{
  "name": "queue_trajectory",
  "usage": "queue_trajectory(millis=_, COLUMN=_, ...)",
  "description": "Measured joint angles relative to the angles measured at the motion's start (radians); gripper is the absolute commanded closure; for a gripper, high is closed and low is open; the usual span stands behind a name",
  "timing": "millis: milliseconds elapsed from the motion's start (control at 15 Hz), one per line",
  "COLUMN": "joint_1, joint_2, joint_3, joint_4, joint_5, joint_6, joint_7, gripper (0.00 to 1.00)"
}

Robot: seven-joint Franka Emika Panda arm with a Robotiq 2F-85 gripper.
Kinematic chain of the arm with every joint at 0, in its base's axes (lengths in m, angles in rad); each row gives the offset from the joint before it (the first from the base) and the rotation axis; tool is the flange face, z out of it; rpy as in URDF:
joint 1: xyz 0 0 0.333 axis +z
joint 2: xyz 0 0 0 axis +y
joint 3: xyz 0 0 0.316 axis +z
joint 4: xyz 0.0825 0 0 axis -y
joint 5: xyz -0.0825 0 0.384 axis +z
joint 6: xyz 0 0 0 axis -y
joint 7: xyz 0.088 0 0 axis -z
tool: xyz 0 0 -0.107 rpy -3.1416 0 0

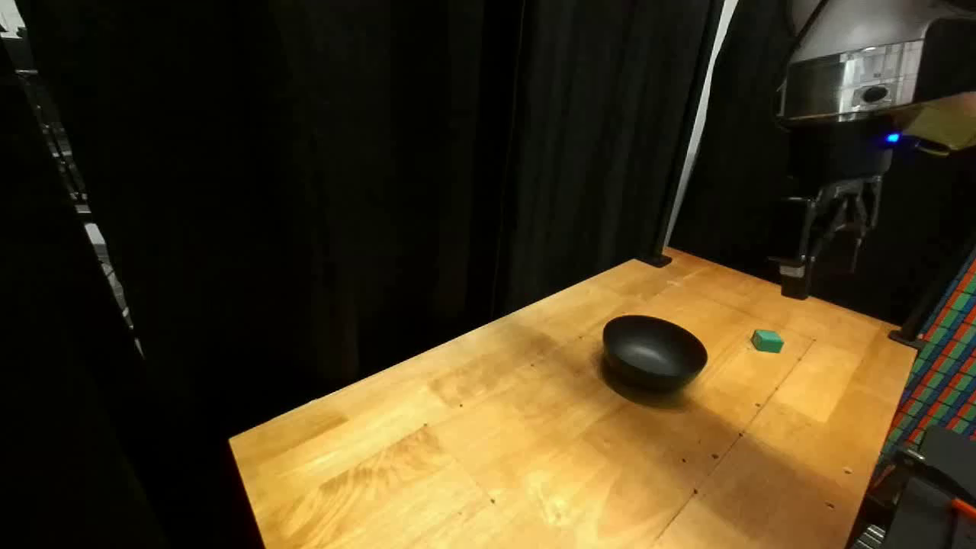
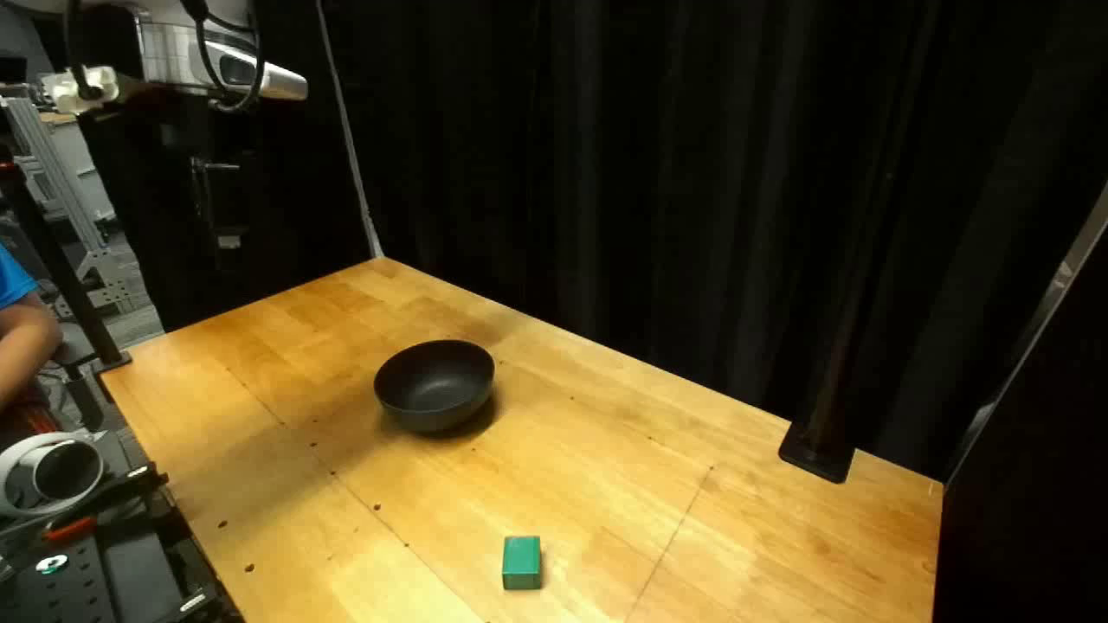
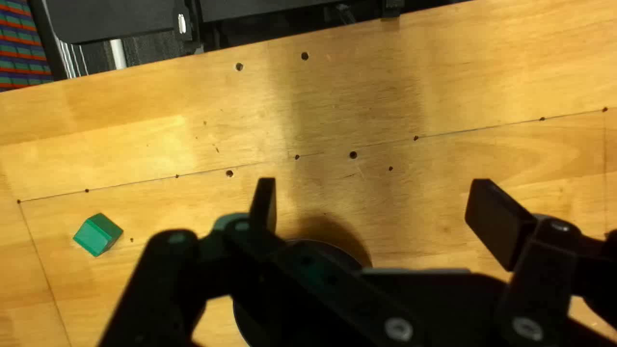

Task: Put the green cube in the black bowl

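Note:
The green cube (image 1: 767,341) rests on the wooden table, apart from the bowl; it also shows in an exterior view (image 2: 521,562) and at the left of the wrist view (image 3: 98,234). The black bowl (image 1: 654,353) stands upright on the table and looks empty in both exterior views (image 2: 434,386). In the wrist view the fingers hide most of the bowl (image 3: 337,254). My gripper (image 3: 376,202) is open, its fingers wide apart with nothing between them. It hangs well above the table (image 1: 823,271), touching neither cube nor bowl.
The wooden table (image 1: 488,457) has a black post base (image 2: 818,454) at an edge. Black curtains (image 2: 649,173) stand close behind it. Dark equipment (image 2: 112,554) and a white round part (image 2: 22,476) lie beside another edge. A person's arm (image 2: 26,342) shows there.

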Motion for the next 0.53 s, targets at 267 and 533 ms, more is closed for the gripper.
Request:
queue_trajectory(millis=267, joint_1=0.000, joint_2=-0.001, joint_3=0.000, joint_4=0.008, joint_5=0.000, joint_6=0.000, joint_7=0.000, gripper=0.00)
queue_trajectory(millis=533, joint_1=0.000, joint_2=-0.001, joint_3=0.000, joint_4=0.008, joint_5=0.000, joint_6=0.000, joint_7=0.000, gripper=0.00)
